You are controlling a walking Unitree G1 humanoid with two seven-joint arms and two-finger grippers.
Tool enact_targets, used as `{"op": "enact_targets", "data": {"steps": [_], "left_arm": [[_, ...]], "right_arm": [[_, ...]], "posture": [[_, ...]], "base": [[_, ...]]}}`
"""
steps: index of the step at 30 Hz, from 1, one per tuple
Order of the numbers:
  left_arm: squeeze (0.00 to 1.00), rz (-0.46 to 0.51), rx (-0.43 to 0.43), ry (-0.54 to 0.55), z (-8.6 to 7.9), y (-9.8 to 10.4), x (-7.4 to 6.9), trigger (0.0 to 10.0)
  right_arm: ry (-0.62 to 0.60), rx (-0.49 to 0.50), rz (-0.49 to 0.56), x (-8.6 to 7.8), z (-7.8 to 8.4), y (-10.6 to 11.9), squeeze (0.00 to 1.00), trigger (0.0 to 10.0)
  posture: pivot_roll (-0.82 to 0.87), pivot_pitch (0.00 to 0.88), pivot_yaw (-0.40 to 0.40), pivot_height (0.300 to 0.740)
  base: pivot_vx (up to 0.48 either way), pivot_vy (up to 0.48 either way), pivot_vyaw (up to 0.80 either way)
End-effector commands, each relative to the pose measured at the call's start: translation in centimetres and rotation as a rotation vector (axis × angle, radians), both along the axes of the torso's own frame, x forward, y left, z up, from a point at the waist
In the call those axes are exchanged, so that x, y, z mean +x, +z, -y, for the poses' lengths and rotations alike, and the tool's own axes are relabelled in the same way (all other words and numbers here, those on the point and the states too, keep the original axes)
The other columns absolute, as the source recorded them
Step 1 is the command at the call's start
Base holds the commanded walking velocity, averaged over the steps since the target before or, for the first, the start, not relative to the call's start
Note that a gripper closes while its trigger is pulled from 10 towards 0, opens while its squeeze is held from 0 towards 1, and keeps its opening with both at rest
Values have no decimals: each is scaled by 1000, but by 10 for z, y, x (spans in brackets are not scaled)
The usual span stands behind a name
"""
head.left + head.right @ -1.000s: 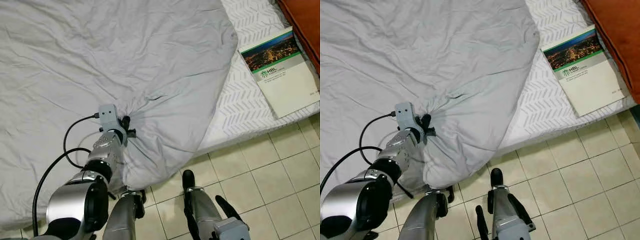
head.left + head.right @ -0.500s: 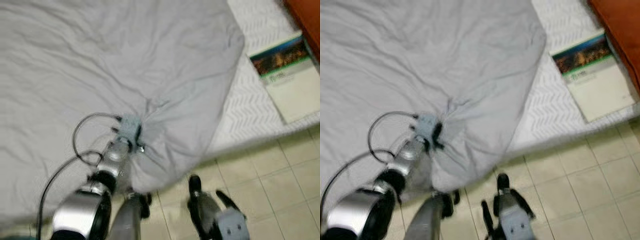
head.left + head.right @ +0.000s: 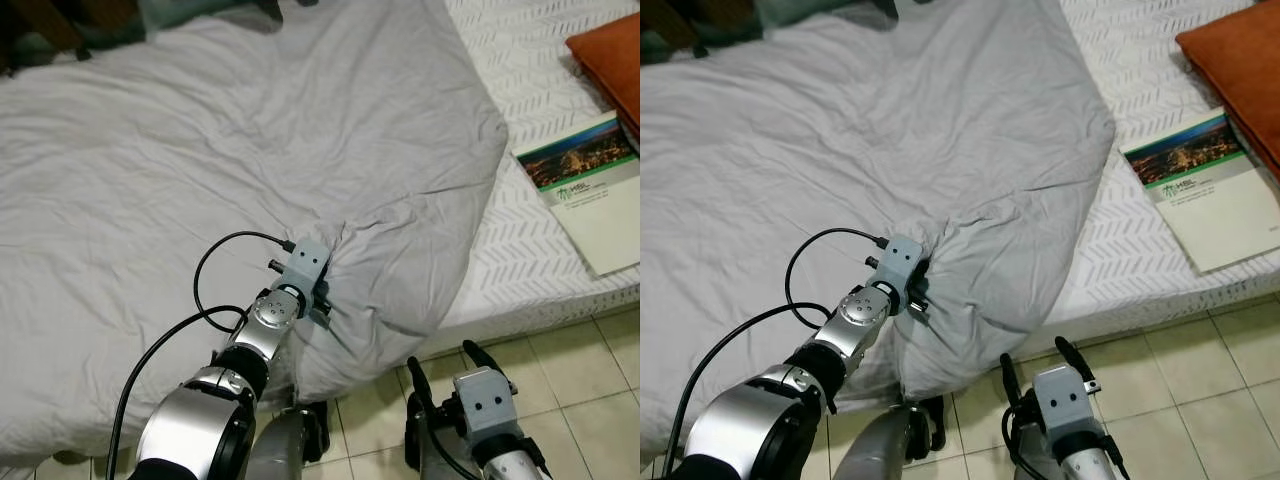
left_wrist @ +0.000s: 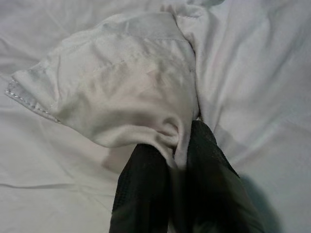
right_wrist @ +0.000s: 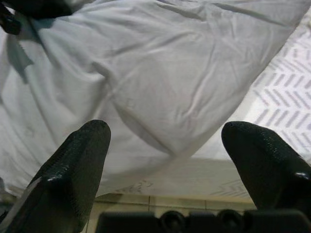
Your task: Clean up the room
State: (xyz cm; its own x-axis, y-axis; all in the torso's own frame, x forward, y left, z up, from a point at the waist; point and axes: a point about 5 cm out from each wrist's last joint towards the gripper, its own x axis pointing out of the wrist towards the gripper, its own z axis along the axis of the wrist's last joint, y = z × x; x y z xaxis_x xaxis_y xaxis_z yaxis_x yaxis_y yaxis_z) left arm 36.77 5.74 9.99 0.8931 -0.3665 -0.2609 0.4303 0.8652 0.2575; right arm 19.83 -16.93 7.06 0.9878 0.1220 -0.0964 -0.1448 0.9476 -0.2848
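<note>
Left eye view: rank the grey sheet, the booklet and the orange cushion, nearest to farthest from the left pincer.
1. Grey sheet: pinched in the left pincer.
2. Booklet: to the robot's right, on the mattress edge.
3. Orange cushion: far right, beyond the booklet.

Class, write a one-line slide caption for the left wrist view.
Left gripper shut on a bunched corner of the grey sheet, above the bed.
</note>
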Motion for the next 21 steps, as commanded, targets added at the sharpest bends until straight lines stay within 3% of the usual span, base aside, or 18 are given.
{"op": "enact_targets", "data": {"steps": [1, 6, 9, 13, 16, 21], "left_arm": [[0, -28, 44, -48, 17, -6, -6, 10000], [0, -16, 65, -71, 25, -3, -7, 10000], [0, 3, 98, -135, 43, 1, -10, 10000], [0, 11, 123, -167, 49, 1, -13, 10000], [0, 56, 227, -303, 71, 0, -23, 10000], [0, 58, 265, -377, 82, -4, -31, 10000]], "right_arm": [[-8, 7, -31, 0, 2, -8, 0, 10000], [-7, 7, -23, 4, 1, -7, 0, 10000], [2, 7, -14, 9, -3, -9, 0, 10000], [4, 8, -13, 11, -3, -10, 0, 10000], [4, 9, -12, 14, -5, -11, 0, 10000], [7, 9, -16, 15, -7, -13, 0, 10000]], "posture": [[-328, 232, 205, 740], [-333, 223, 211, 740], [-335, 215, 222, 740], [-337, 211, 227, 740], [-340, 208, 238, 740], [-342, 202, 245, 740]], "base": [[0, -480, 0], [0, -480, 0], [0, 0, 0], [0, 0, 0], [0, 0, 0], [0, 0, 0]]}}
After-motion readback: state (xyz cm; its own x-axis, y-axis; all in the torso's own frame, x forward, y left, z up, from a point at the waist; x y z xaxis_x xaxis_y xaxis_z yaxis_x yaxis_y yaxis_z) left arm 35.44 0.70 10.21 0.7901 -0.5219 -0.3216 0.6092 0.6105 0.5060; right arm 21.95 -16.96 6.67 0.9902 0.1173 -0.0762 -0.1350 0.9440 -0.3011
